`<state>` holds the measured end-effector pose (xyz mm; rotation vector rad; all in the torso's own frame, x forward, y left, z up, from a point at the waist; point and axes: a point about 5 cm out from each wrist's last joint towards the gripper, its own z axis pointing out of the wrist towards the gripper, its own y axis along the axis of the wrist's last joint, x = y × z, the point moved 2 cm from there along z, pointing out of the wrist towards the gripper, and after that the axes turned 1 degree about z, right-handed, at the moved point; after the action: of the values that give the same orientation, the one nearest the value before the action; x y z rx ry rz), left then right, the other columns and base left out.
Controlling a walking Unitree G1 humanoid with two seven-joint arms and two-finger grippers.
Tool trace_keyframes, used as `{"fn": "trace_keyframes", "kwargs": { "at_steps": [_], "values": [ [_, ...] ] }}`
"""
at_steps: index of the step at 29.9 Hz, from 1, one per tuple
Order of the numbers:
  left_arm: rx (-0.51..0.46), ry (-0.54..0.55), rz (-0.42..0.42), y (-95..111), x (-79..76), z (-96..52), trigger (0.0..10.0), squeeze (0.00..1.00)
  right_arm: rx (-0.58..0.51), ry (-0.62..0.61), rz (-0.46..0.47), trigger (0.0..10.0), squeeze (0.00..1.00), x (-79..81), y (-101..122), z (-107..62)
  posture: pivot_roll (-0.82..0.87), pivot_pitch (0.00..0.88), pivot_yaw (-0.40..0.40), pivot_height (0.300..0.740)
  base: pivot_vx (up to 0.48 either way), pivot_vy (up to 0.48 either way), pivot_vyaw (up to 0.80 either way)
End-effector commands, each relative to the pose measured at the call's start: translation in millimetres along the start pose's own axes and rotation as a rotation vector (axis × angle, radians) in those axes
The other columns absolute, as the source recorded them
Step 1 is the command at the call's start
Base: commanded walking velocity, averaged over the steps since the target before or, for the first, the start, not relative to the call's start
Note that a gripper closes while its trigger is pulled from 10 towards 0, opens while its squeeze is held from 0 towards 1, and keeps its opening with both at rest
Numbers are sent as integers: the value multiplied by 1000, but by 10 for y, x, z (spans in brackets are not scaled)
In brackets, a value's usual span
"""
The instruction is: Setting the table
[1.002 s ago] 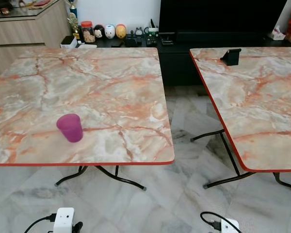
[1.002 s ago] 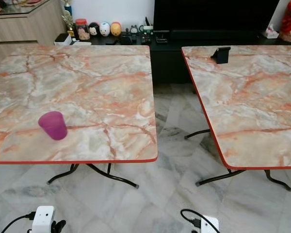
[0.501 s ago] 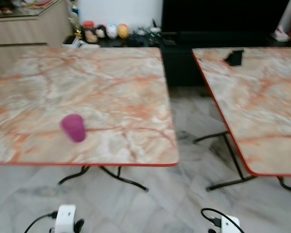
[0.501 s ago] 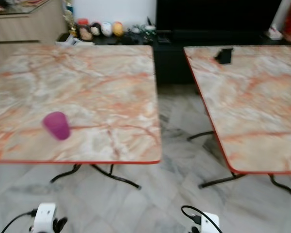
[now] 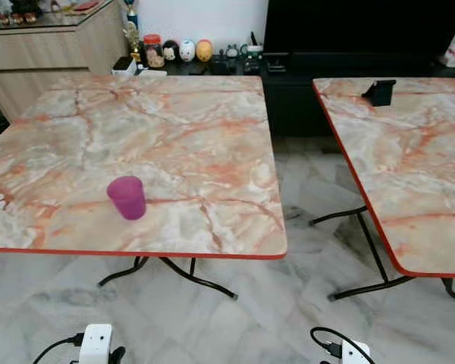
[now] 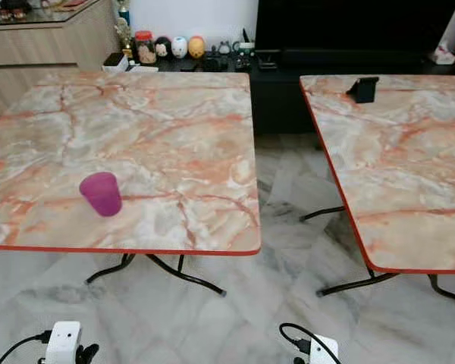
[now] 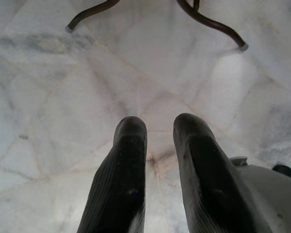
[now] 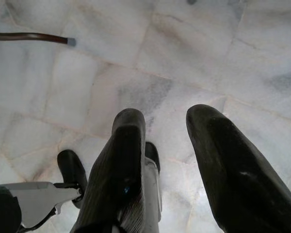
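Purple cup (image 5: 127,197) upright near the front edge of the left marble table (image 5: 182,129), nothing else laid (barely begun, by the look). Left gripper (image 7: 157,128) and right gripper (image 8: 167,121) hanging over floor, fingers parted, empty.

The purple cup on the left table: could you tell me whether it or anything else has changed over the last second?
Only the camera shifted; the whole picture slid. The purple cup stands upright where it was near the left table's front edge. Both grippers hang empty over the floor, untouched.
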<state>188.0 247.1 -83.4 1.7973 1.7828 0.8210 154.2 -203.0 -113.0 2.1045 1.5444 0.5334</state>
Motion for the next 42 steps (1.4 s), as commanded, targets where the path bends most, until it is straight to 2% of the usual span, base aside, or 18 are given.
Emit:
{"fn": "trace_keyframes", "kwargs": {
  "at_steps": [1,21,26,30,42],
  "values": [
    [31,7,-2,-67,28,-19,10000,0,-1,8,13,10000,0,42,-1,2,79,0,11,724,0,480,0],
    [52,15,2,-82,26,-13,10000,0,-19,26,20,10000,0,138,73,24,88,0,9,724,0,105,0],
    [57,12,-18,-79,4,-4,10000,0,-19,29,17,10000,0,144,84,28,88,0,4,724,0,96,0],
    [55,0,4,-69,-22,3,10000,0,-20,31,10,10000,0,143,93,30,80,0,7,724,0,437,0],
    [67,-5,18,-93,-54,2,10000,0,-22,44,-11,10000,0,186,96,31,74,0,10,724,0,0,0]
  ]
}}
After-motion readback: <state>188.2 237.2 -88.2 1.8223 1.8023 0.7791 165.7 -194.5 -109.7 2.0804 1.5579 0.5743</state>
